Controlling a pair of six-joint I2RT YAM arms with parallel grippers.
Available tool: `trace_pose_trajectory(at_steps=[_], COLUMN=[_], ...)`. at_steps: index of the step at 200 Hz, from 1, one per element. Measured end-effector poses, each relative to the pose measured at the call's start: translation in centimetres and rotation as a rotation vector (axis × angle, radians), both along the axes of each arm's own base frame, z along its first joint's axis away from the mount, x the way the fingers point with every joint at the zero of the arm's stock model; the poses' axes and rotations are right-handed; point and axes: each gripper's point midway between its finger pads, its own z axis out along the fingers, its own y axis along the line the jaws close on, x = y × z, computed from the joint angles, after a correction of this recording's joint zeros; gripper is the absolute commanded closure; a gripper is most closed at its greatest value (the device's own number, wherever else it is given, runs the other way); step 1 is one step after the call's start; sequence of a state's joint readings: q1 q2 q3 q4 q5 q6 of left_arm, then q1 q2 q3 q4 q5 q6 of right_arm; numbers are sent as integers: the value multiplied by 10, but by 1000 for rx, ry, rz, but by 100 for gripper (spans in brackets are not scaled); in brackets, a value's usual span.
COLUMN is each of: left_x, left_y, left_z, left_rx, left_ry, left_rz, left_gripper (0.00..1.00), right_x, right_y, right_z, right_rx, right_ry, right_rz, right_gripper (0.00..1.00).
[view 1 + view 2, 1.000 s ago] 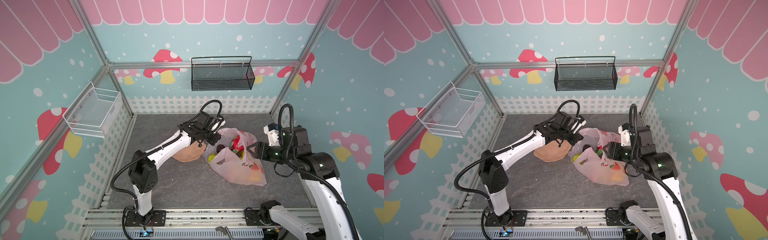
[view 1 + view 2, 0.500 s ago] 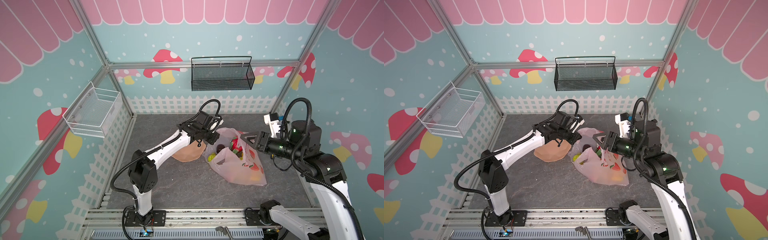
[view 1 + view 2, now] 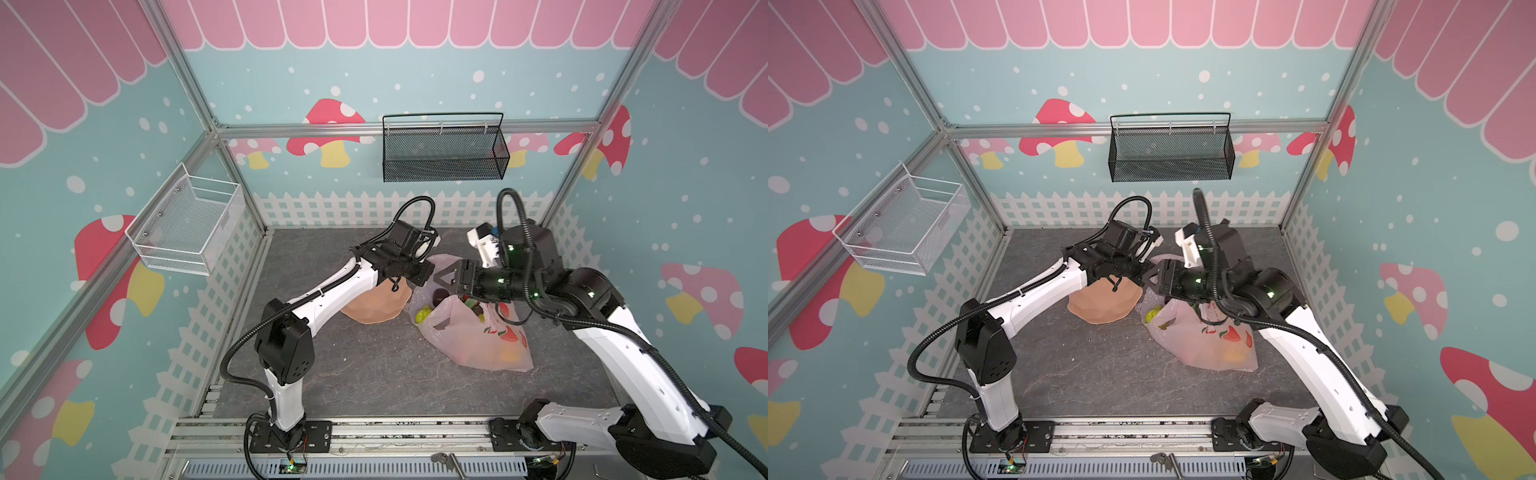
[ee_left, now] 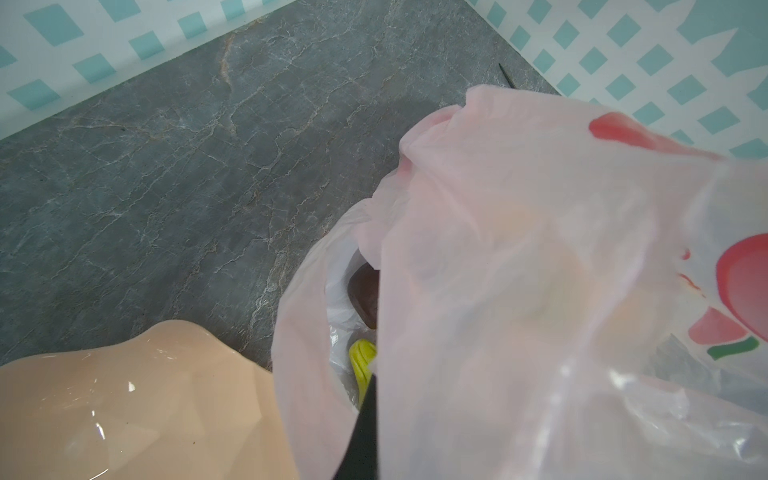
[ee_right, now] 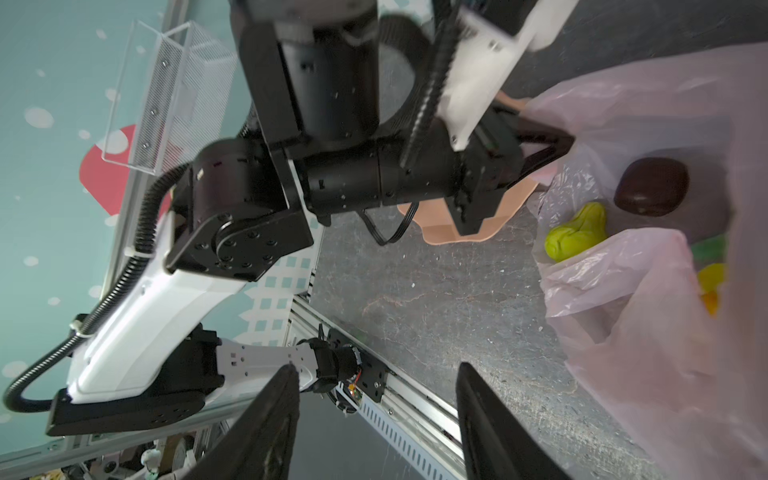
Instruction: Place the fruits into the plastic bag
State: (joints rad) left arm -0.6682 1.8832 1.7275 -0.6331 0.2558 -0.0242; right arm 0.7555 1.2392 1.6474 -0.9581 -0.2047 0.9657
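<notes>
Grey counter [image 3: 374,374] shows no loose fruits [image 5: 575,239] (dish [image 4: 124,395] looks bare); all seem inside the plastic bag [image 3: 478,345]. Left gripper [image 5: 565,143] pinches its rim, right gripper [image 5: 374,415] gapes empty.

plastic bag [image 3: 478,338] mouth gapes | left pincer [image 5: 562,145] crowds rim | near floor [image 3: 374,365] bare

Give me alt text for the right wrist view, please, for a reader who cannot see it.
A pink bag lies open on the grey table, a brown fruit and a green pear showing inside its mouth. The left claw pinches the bag's rim, beside a tan dish; the right claw stands open and empty in the foreground.
</notes>
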Motion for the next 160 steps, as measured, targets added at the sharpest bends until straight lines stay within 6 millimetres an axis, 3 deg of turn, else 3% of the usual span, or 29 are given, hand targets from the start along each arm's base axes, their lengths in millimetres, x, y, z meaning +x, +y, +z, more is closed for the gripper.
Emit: trace_pose_trajectory(at_steps=[32, 58, 87, 124, 160], left_x=[3, 6, 9, 10, 9], left_y=[3, 7, 11, 12, 13], left_z=[0, 0, 0, 0, -3], left_rx=[-1, -2, -5, -12, -14], left_ry=[4, 6, 9, 14, 25], left_rz=[11, 23, 29, 27, 22], left_gripper=[100, 100, 100, 100, 100], right_x=[-20, -30, -22, -7, 1], right_y=[29, 26, 15, 16, 13], right_z=[-27, -59, -86, -103, -135], right_rx=[-69, -129, -208, -276, -365], right_ry=[47, 94, 116, 109, 139], right_rz=[-15, -87, -186, -250, -284], right_gripper=[38, 38, 38, 38, 35])
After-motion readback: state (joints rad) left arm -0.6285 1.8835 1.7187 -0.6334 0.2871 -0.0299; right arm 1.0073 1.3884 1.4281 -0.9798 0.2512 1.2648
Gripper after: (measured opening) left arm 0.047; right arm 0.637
